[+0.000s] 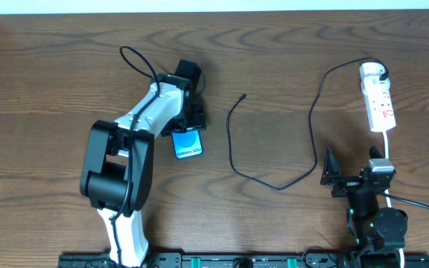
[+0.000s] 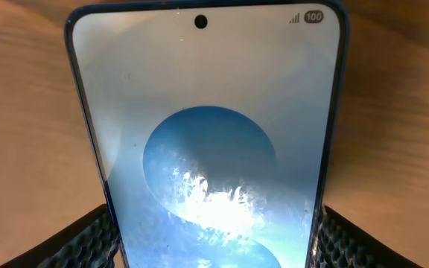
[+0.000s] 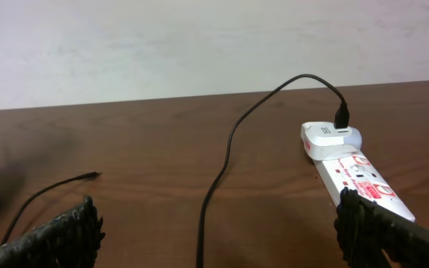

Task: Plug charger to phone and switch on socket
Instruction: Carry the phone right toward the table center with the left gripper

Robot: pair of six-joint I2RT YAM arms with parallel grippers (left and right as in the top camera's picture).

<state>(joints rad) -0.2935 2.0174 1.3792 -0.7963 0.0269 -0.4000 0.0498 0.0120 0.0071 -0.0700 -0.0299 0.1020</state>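
The phone (image 1: 188, 144) is held in my left gripper at centre left, its blue-cyan screen up. In the left wrist view it (image 2: 207, 112) fills the frame. My left gripper (image 1: 188, 123) is at the phone's far end, and its fingers (image 2: 211, 238) press both long edges. The charger cable (image 1: 233, 152) loops over the table's middle. Its small free plug (image 1: 244, 95) lies loose, well right of the phone. The other end runs to an adapter (image 3: 330, 138) plugged into the far end of the white socket (image 1: 380, 104). My right gripper (image 1: 331, 177) is open and empty, near of the socket (image 3: 363, 179).
The socket's white lead (image 1: 388, 145) runs down past the right arm. The left arm's thicker black cable (image 1: 136, 63) arcs behind its wrist. The table's far edge meets a pale wall (image 3: 199, 45).
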